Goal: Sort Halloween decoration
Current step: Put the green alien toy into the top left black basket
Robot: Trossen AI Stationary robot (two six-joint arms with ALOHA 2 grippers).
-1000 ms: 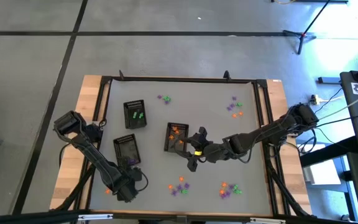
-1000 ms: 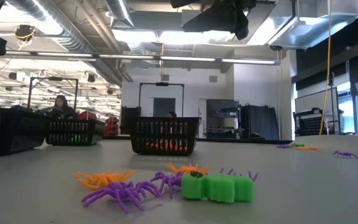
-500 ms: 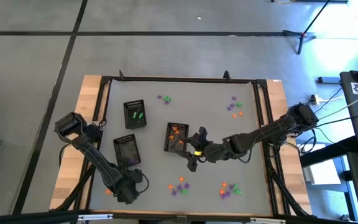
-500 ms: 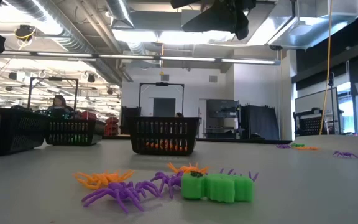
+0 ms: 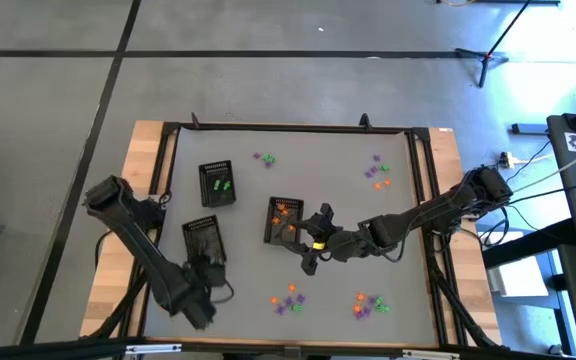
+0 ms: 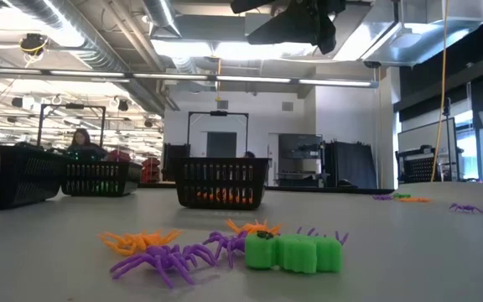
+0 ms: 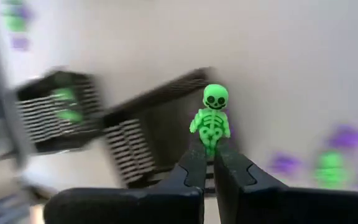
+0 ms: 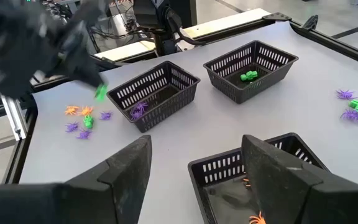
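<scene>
My left gripper point(image 7: 210, 167) is shut on a small green skeleton point(image 7: 211, 121), one piece of the Halloween decoration, and hangs above the table's near left part by the purple tray point(image 5: 204, 240). The right wrist view shows the skeleton point(image 8: 100, 93) under that blurred gripper. My right gripper point(image 8: 194, 180) stands open over the near end of the orange tray point(image 5: 284, 220), holding nothing. More small orange, purple and green pieces lie on the table point(image 5: 286, 298) point(image 5: 368, 303). My left gripper pinches the skeleton's legs point(image 7: 210, 147) between its two fingertips. The skeleton sticks out past the fingers with its head away from them, lifted clear of the table. The fingers slant steeply downward.
A third tray with green pieces point(image 5: 217, 183) stands toward the far left. Further small pieces lie at the far middle point(image 5: 264, 158) and far right point(image 5: 376, 172). A raised dark frame point(image 5: 288, 128) runs round the grey table top.
My left gripper has risen from the table's near left corner and tipped, carrying the green skeleton up clear of the table. In the low view the dark arm has left the picture's left edge and a green blur now shows high up there. My right arm has kept still.
</scene>
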